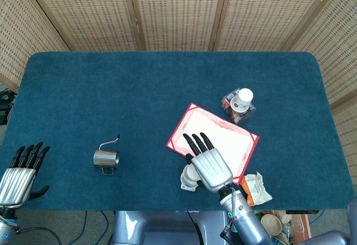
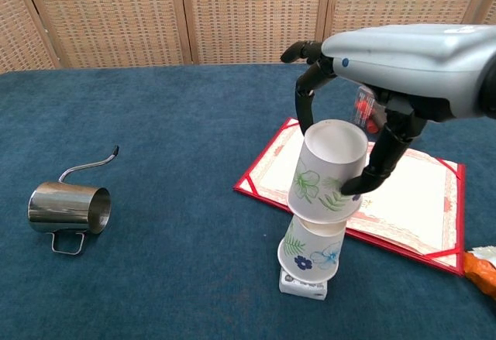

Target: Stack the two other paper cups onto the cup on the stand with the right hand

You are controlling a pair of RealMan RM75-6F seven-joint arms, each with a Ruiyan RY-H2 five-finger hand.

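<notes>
Right hand (image 2: 364,115) fingers grasping green-leaf cup (image 2: 328,176) | apparently touching stand cup (image 2: 312,252)

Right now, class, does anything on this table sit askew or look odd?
Yes: the upper cup, held by the right hand, tilts on the lower cup instead of sitting square.

- A woven rattan folding screen (image 1: 178,10) with wooden frames stands behind the table.
- Dark teal carpet-like cloth covers the table (image 1: 139,89).
- Even, soft light.
</notes>
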